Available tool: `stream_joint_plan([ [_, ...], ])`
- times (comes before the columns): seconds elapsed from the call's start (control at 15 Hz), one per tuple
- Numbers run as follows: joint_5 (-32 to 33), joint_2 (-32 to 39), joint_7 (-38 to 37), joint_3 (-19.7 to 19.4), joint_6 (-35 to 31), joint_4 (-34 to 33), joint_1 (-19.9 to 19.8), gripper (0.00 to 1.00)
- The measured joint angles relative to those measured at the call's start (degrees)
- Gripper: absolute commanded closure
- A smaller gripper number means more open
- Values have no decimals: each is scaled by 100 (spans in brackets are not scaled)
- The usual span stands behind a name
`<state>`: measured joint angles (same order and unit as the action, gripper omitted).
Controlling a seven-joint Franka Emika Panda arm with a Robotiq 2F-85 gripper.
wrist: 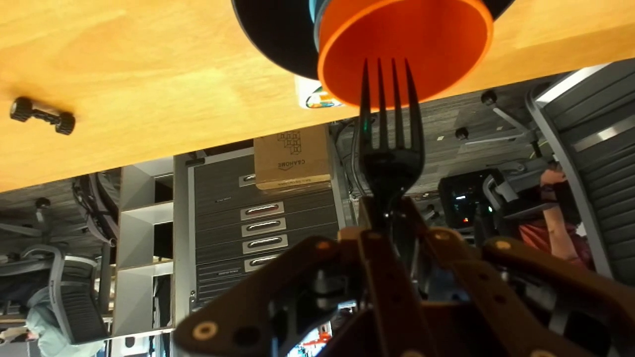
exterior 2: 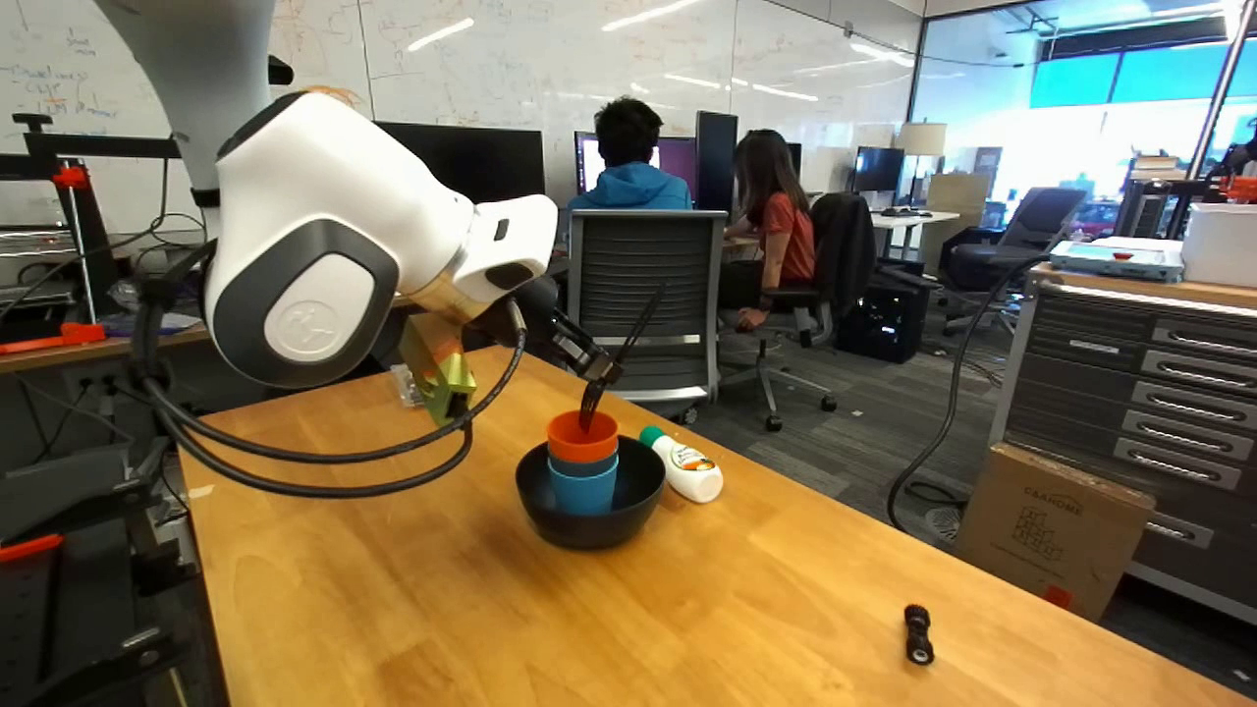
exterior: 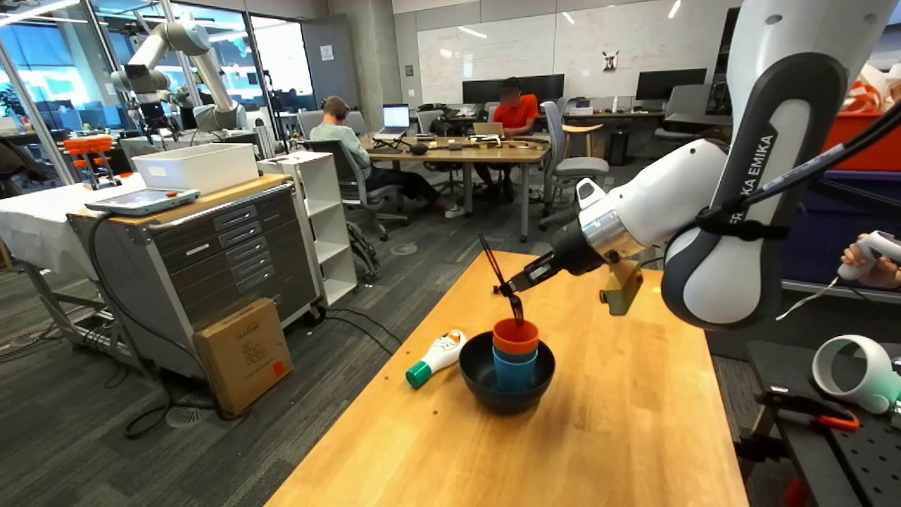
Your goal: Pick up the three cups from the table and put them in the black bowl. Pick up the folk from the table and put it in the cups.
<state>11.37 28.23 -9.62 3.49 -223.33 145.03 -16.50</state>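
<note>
The arm [exterior: 693, 190] has smooth, rounded white casings [exterior 2: 339, 177] edged in dark grey, with white "KA EMIKA" lettering [exterior: 760, 160] on black. A shiny metal collar [exterior: 602, 227] rings its lower end, beside a gold-green block [exterior: 623, 287]. Black cables [exterior 2: 346, 493] run along the arm, bound by a black strap [exterior: 740, 227]. Pale round screws [wrist: 206, 330] dot the dark gripper [wrist: 388, 213].

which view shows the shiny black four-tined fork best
The wrist view: the black fork appears large, all four tines distinct. Both exterior views show it small, but with its handle showing beyond the gripper.

Black fork [wrist: 391, 166] slants over cups [exterior 2: 583, 467] stacked in bowl [exterior 2: 589, 533].
</note>
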Motion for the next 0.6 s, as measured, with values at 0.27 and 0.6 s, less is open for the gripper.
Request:
stream_joint_plan([
  [0.27,-8,104,0,0,0,-99,37,94],
  [0.6,-24,244,7,-9,1,-116,68,94],
])
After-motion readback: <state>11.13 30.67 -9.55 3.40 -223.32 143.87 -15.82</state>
